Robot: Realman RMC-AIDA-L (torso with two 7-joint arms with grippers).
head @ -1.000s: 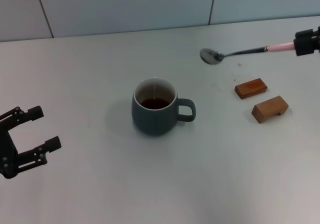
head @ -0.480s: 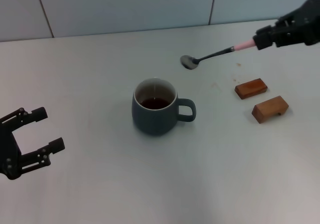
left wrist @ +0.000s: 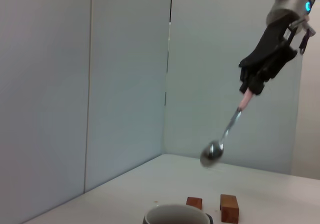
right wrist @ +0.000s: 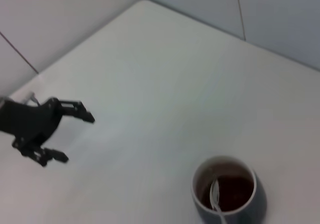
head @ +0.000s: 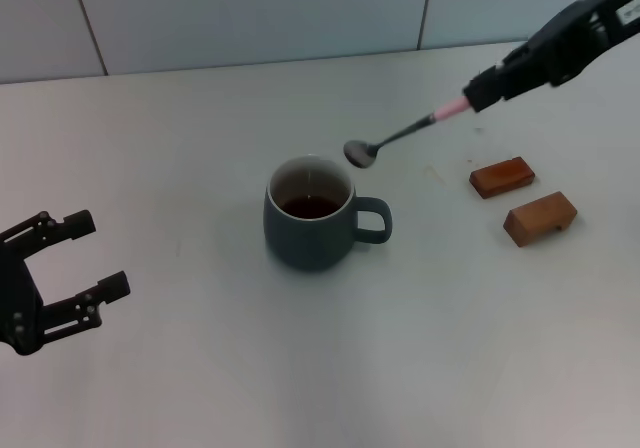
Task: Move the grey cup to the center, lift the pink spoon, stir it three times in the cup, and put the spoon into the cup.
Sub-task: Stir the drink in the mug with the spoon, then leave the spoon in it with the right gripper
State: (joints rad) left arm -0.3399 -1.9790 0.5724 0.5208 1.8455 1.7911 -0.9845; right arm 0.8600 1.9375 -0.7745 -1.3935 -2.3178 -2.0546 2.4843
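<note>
Right gripper [head: 478, 94] clamping pink spoon [head: 400, 135], airborne

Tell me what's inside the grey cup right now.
The grey cup holds dark liquid over a white interior. The pink spoon, held by the right gripper, hangs above the rim, not in it. The cup's bottom is hidden by the liquid.

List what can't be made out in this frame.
- Right gripper fingers: their hold on the pink spoon is hidden by the black hand in head and left wrist views.
- Grey cup: cut off by the left wrist view's edge.
- Spoon bowl's height over the cup: unclear.
- Left gripper: open, idle.
</note>
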